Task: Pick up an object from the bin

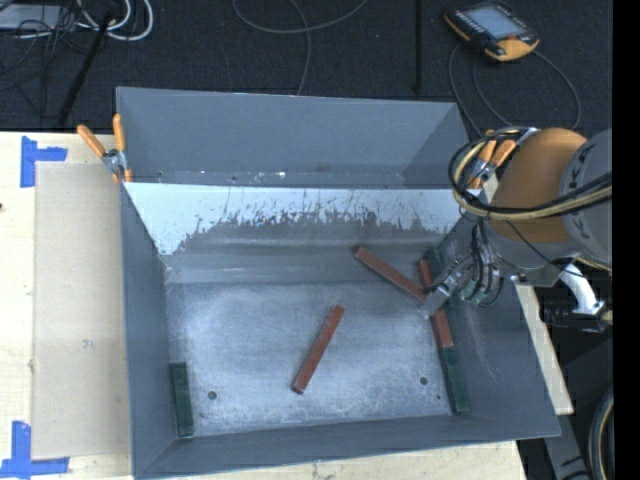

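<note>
My gripper [440,294] is low at the bin's right side, its fingers close together over the near end of a brown stick [388,272] that lies slanted toward the back wall. A second brown stick [436,308] runs along the right wall beneath the gripper, partly hidden by it. A dark green stick [455,380] continues down the right wall toward the front corner. Whether anything is between the fingers I cannot make out.
A reddish-brown stick [318,349] lies diagonally in the middle of the bin floor. Another dark green stick [180,400] rests along the left wall near the front corner. The arm with its orange cover and cables hangs over the right rim.
</note>
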You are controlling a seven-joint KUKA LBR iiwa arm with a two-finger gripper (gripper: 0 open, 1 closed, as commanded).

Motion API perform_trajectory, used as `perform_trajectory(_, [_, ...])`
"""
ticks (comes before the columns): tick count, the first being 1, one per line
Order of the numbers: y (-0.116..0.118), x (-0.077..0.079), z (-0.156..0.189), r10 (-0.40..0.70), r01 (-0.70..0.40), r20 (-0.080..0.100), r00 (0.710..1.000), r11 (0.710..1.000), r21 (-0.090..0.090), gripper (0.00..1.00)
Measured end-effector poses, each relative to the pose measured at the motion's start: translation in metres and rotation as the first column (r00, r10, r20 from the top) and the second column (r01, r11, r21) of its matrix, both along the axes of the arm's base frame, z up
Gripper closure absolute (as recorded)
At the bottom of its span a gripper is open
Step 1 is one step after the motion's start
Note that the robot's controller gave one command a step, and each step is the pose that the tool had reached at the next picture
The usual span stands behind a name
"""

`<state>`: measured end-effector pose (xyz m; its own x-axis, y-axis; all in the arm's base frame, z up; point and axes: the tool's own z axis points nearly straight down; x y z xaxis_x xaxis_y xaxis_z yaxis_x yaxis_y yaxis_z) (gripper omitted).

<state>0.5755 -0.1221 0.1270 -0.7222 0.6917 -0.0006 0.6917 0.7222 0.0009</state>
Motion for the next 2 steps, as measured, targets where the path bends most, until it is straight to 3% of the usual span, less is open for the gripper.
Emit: perform_trajectory(2, [-0.0001, -0.0001, 0.0086, 0.002, -0.002, -0.001, 1.000, 1.000, 0.000, 1.00])
